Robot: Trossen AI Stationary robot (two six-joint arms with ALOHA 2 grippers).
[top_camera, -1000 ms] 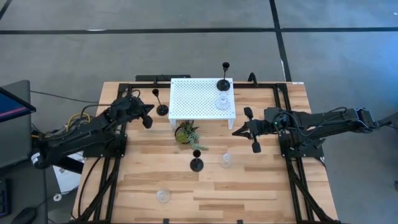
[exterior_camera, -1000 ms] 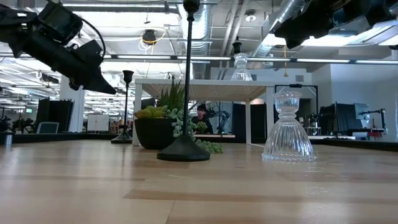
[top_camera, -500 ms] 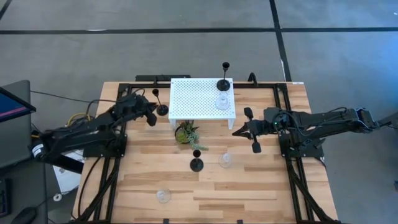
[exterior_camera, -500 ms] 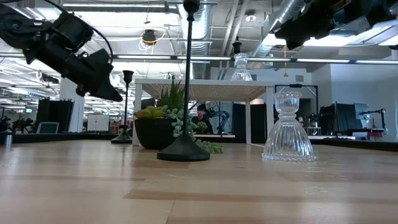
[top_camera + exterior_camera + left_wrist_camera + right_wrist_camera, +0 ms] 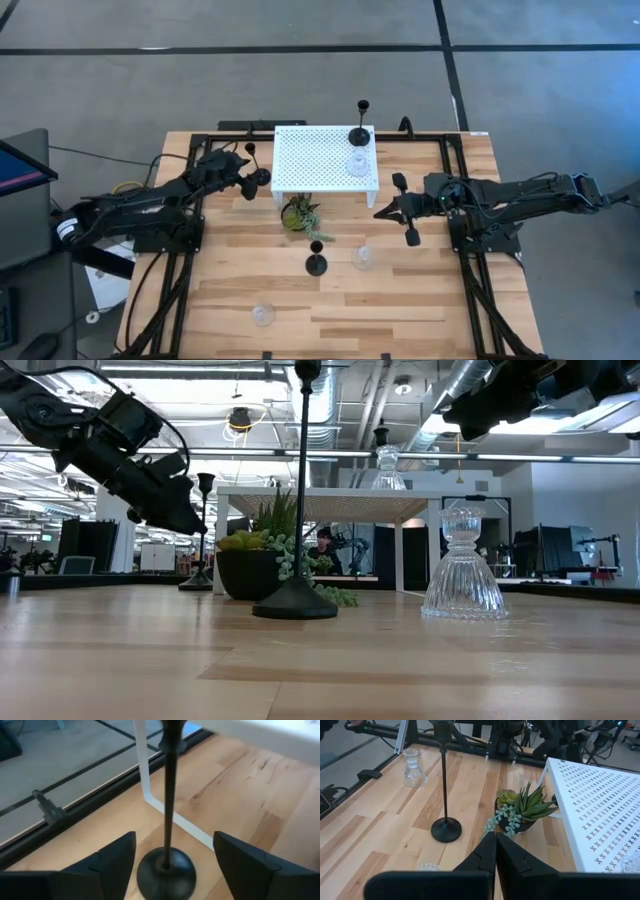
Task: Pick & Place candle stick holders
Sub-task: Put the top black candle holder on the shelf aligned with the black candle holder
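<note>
Beside the white perforated stand (image 5: 325, 158), at its left corner: left gripper (image 5: 250, 184) closing in on a short black candle stick holder (image 5: 259, 172), fingers (image 5: 114, 855) spread wide and bracketing the thin stem around its middle, not yet touching. Reach step of the pick, by the look of it; calls next for a little more advance, then a squeeze on the stem, square and low enough to keep the holder from tipping against the stand's leg.

On top of the stand: a second black holder (image 5: 359, 131) and a clear glass holder (image 5: 356, 165) just in front of it. In front of the stand, past the small green plant (image 5: 300, 215): the tallest black holder (image 5: 316, 262), with a glass one (image 5: 362, 257) to its right and another glass one (image 5: 262, 315) well apart near the table's front edge.

Right of the stand: right gripper (image 5: 397, 208) waiting above the table, fingers pressed together, holding nothing.

Against a second ago: left gripper nearer the stand, from well left of the short holder to straddling it; right arm and all holders unmoved.
</note>
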